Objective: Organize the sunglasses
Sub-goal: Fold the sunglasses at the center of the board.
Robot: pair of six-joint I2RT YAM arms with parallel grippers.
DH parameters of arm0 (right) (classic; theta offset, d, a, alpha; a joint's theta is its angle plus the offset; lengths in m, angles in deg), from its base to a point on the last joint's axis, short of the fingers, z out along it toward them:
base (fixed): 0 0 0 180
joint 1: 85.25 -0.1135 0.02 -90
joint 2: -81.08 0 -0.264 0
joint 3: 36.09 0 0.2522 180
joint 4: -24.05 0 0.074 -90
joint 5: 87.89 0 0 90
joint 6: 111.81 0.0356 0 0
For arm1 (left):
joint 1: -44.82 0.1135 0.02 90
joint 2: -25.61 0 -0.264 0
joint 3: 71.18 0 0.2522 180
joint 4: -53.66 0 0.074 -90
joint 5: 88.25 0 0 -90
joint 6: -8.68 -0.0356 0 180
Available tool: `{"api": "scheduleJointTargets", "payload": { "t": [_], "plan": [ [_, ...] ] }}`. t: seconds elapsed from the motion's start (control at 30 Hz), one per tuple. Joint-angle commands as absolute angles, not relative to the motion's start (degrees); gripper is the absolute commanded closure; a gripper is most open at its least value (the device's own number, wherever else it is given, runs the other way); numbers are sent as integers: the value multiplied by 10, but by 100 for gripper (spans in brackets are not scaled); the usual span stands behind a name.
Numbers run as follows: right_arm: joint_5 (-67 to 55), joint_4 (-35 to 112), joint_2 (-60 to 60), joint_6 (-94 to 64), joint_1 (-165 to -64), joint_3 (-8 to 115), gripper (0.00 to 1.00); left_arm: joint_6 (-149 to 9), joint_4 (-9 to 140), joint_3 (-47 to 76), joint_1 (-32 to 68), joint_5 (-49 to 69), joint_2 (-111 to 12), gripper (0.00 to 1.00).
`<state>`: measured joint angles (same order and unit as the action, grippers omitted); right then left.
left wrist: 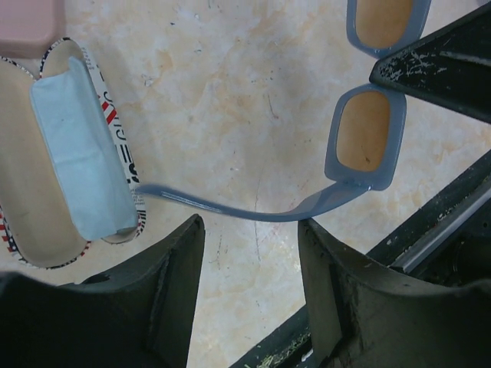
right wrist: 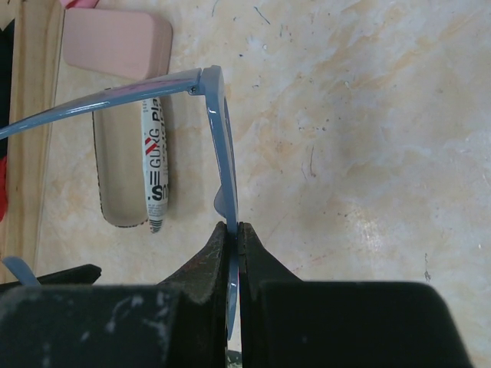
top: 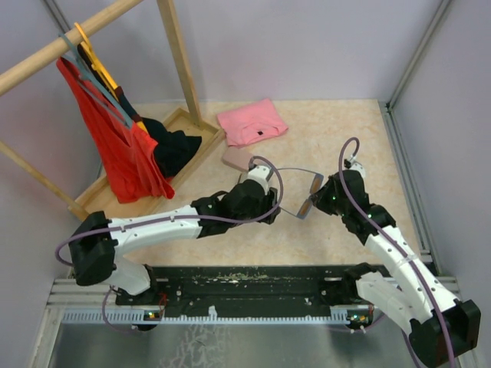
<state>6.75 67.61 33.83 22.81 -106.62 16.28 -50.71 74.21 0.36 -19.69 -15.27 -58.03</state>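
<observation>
The grey-blue sunglasses (top: 304,207) hang above the table between my two grippers, temples unfolded. My right gripper (right wrist: 238,230) is shut on the front frame of the sunglasses (right wrist: 225,153), edge-on by a lens. My left gripper (left wrist: 252,222) is open. One temple (left wrist: 230,211) runs across just beyond its fingertips, touching or nearly touching the right one. The lenses (left wrist: 367,134) show to the upper right. The letter-printed case (left wrist: 46,184) lies open below with a light blue cloth (left wrist: 80,153) inside. The brown-framed pair is out of view.
A shut pink case (right wrist: 115,42) lies beside the open case (right wrist: 126,169). A wooden tray (top: 180,115) at the left holds the foot of a clothes rack, a hanging red garment (top: 115,146) and a black garment (top: 173,149). A folded pink shirt (top: 252,123) lies at the back.
</observation>
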Motion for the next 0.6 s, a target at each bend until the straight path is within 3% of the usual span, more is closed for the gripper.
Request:
{"api": "scheduleJointTargets", "payload": {
  "t": [0.0, 0.57],
  "plan": [
    [49, 651, 355, 218, -1070, 176, 100, -517, 728, 54, -202, -181, -616, 42],
    [0, 656, 360, 203, -1070, 183, 100, -537, 740, 129, -210, -197, -698, 42]
  ]
}}
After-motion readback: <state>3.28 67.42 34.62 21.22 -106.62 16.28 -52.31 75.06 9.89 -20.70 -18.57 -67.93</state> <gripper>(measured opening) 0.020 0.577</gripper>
